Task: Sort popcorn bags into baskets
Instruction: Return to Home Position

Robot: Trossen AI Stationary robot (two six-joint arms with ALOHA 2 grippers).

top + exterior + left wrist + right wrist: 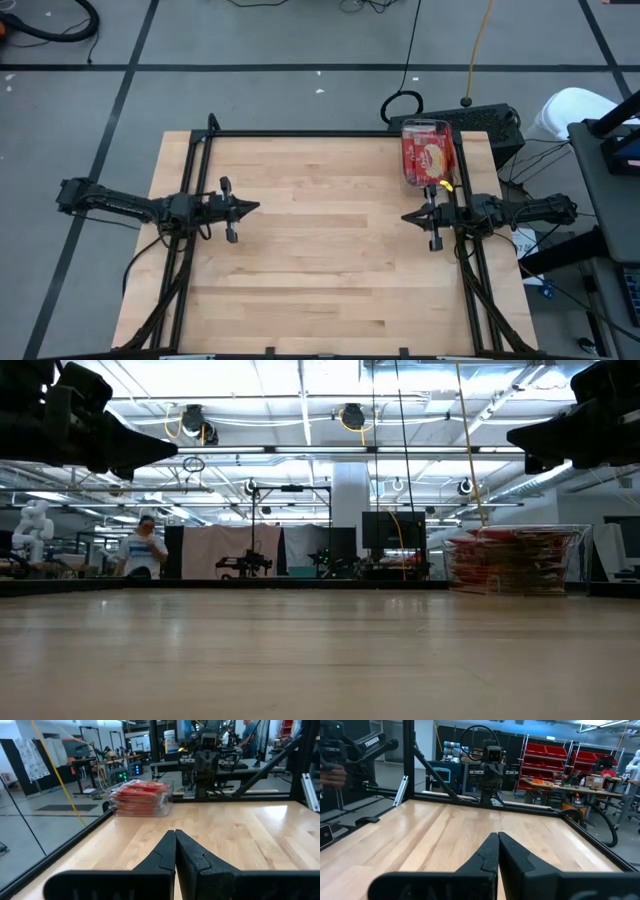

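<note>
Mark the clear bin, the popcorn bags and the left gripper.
clear bin (142, 811): left wrist view, near wall.
popcorn bags (139, 790): left wrist view, top packet.
left gripper (256, 207): high view, closed fingertips.

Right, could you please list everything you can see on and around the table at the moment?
Table: one, pale wood, black frame, under both arms.
Tub: one, clear, far right corner of the table.
Popcorn bags: a stack, count unclear, red, inside the tub.
Black box: one, on the floor beyond that corner.
Person: one, white top, far back in the room.
Left gripper: dark, fingers shut, above the table's left side.
Right gripper: dark, fingers shut, above the right side, near the tub.
</note>
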